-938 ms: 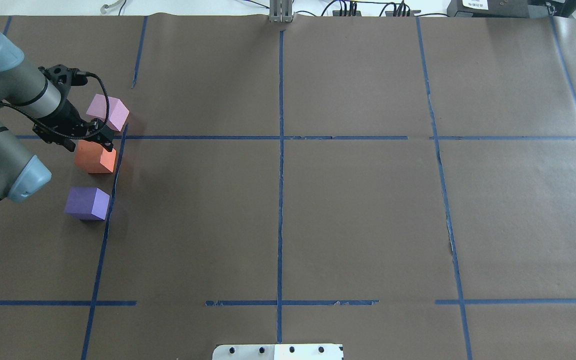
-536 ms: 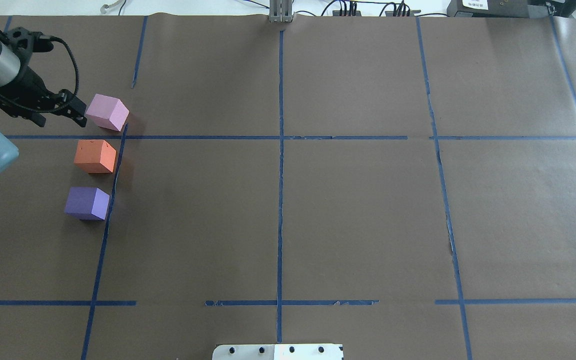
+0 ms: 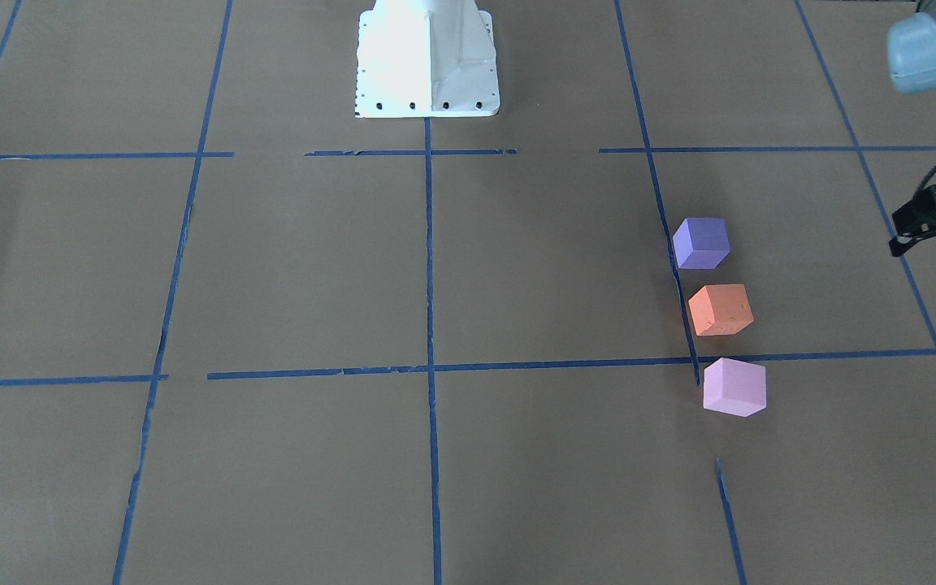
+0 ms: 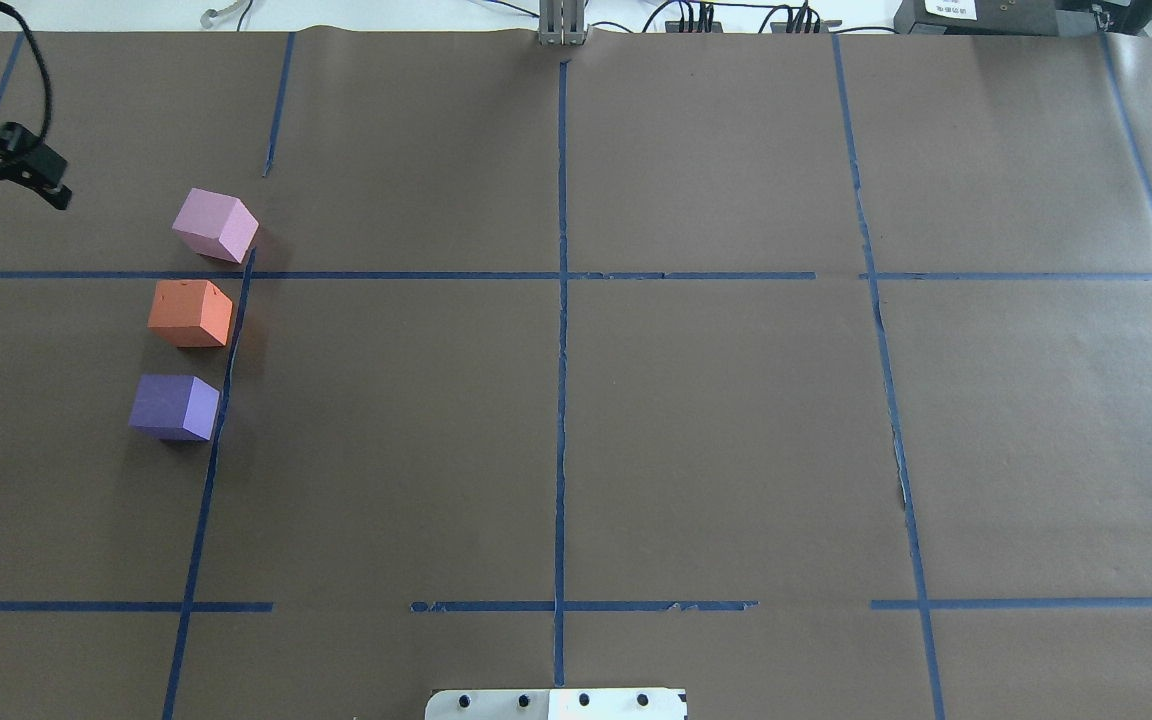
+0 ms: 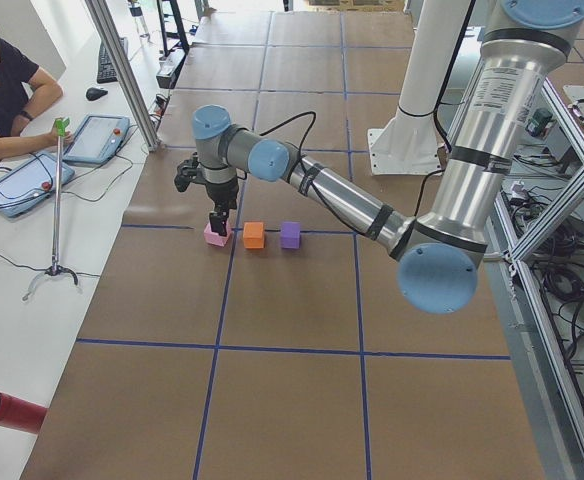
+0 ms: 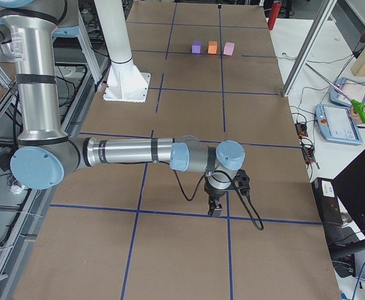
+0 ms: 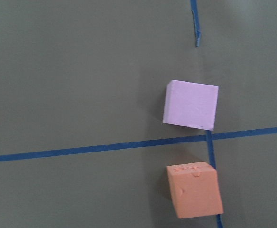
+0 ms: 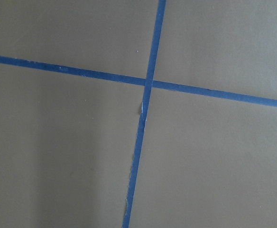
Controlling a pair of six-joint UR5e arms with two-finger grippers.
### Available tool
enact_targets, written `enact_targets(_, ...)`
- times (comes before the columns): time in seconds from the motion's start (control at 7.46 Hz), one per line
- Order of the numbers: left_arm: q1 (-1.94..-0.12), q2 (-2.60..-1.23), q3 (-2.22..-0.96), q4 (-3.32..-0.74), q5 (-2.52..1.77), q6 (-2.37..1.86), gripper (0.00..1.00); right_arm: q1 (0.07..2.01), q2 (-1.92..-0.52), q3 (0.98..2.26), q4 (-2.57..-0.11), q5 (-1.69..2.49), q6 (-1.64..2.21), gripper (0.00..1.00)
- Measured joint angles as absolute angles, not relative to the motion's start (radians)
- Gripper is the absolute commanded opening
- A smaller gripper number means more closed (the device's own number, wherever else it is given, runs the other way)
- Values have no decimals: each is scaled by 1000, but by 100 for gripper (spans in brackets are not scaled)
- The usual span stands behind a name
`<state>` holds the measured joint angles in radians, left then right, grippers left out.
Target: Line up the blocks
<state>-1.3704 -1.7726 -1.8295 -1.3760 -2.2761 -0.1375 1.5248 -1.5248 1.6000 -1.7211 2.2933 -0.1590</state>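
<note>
Three blocks stand in a short row along a blue tape line on the table's left side: the pale pink block (image 4: 215,224) farthest, the orange block (image 4: 190,313) in the middle, the purple block (image 4: 174,407) nearest. They also show in the front view as pink (image 3: 734,387), orange (image 3: 721,309) and purple (image 3: 701,242). My left gripper (image 4: 11,190) is open and empty, raised, and left of the pink block at the view's edge. Its wrist view shows the pink block (image 7: 190,104) and the orange block (image 7: 194,189). My right gripper (image 6: 215,209) shows only in the right side view; I cannot tell whether it is open or shut.
The white robot base plate (image 4: 556,703) sits at the near middle edge. Blue tape lines (image 4: 561,300) divide the brown table. Cables lie along the far edge (image 4: 696,20). An operator (image 5: 2,90) sits past the table's far edge.
My left gripper has lifted off the orange block and drawn back to the far left, still open. The three blocks have not moved.
</note>
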Motion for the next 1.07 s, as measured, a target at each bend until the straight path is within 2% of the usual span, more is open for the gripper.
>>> enact_targets(0.4, -1592, -1621, -1717, -1394, -2283, 207, 100, 1525, -1525, 1600, -1721, 2293, -159, 100)
enact_targets(0.67, -1640, -1572, -1642, -1448, -2293, 270, 100, 1525, -1525, 1600, -1721, 2293, -158, 100)
enact_targets(1.07, -1645, -1557, -1606, -1491, -2318, 274, 100, 1525, -1525, 1600, -1721, 2293, -159, 100)
